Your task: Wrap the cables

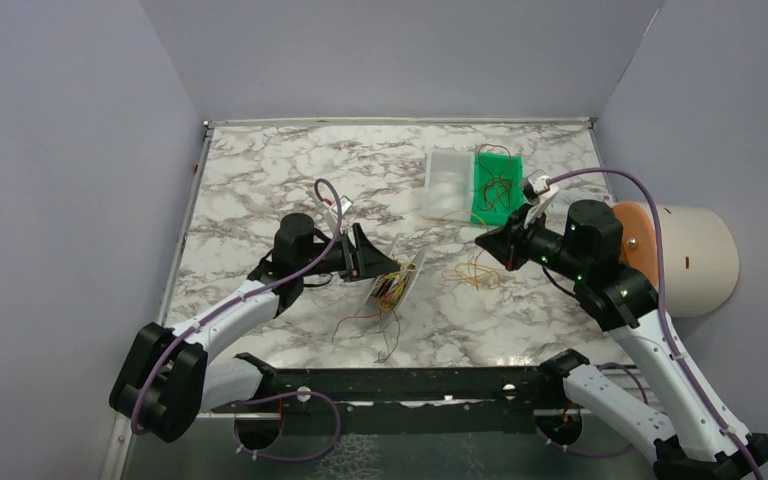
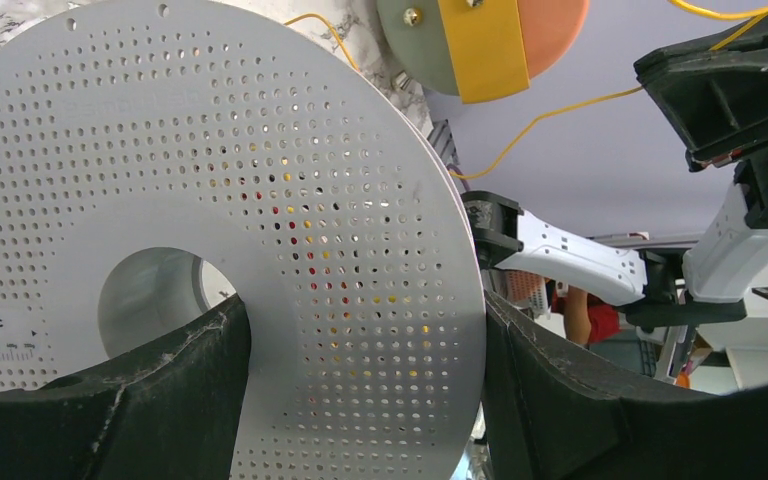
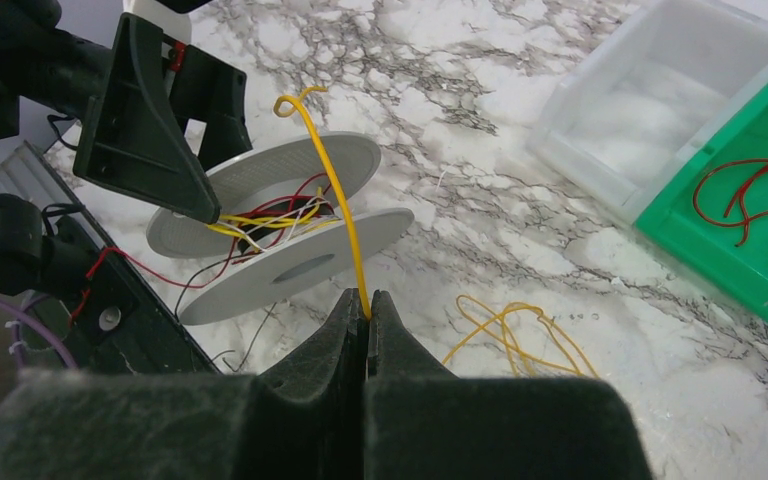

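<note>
Seen from above, the white spool stands tilted on edge near the middle of the marble table. The left gripper comes at it from 9 o'clock. In the left wrist view, one finger lies across the holed outer face of a spool disc beside the centre hole. The other finger sits at the spool's far side, so the tool is clamped across the spool's width. A bundle of cables, yellow, red, white and dark, sits between the two discs. A few thin strands trail off the spool onto the table toward 7 o'clock. The right gripper is at 3 o'clock of the spool, its fingers pressed together on a single yellow cable. This cable rises from the grip toward 11 o'clock in the right wrist view and ends in a small curl. A loose tangle of yellow cable lies on the marble between the spool and the right gripper. At 1 o'clock from the spool, a clear tub and a green tub stand side by side, touching. Red cables are coiled in the green tub.
</note>
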Available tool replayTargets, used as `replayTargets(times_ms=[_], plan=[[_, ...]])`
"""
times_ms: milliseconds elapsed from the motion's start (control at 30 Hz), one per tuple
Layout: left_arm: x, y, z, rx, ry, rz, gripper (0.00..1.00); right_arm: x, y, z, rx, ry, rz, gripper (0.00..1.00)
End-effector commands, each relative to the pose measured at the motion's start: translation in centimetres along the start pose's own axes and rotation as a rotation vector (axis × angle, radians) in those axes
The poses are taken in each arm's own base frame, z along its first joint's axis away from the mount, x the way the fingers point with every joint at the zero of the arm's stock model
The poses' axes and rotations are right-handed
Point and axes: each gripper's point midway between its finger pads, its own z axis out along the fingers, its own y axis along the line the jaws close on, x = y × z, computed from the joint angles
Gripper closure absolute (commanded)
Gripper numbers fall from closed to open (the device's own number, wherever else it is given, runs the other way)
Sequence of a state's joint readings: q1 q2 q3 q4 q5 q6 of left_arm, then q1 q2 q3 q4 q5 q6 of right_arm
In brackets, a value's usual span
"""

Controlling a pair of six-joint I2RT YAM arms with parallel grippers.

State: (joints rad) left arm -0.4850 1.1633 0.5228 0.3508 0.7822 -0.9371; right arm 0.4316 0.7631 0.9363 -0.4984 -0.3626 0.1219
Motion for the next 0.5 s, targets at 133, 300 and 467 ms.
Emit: replayTargets(times_ms=[133, 300, 467], plan=[[0.5, 1.2, -0.3, 0.007, 0.006, -0.038, 0.80, 0.2, 0.1, 0.3, -0.018, 0.008, 0.001, 0.99], [0.8, 2.5, -0.4, -0.015, 0.001, -0.060, 0.71, 0.6, -0.1, 0.6, -0.011, 0.015, 0.006, 0.99], [1.1, 3.7, -0.5, -0.033, 0.004, -0.077, 0.67, 1.1, -0.3, 1.0, -0.010, 0.027, 0.019, 0.99]])
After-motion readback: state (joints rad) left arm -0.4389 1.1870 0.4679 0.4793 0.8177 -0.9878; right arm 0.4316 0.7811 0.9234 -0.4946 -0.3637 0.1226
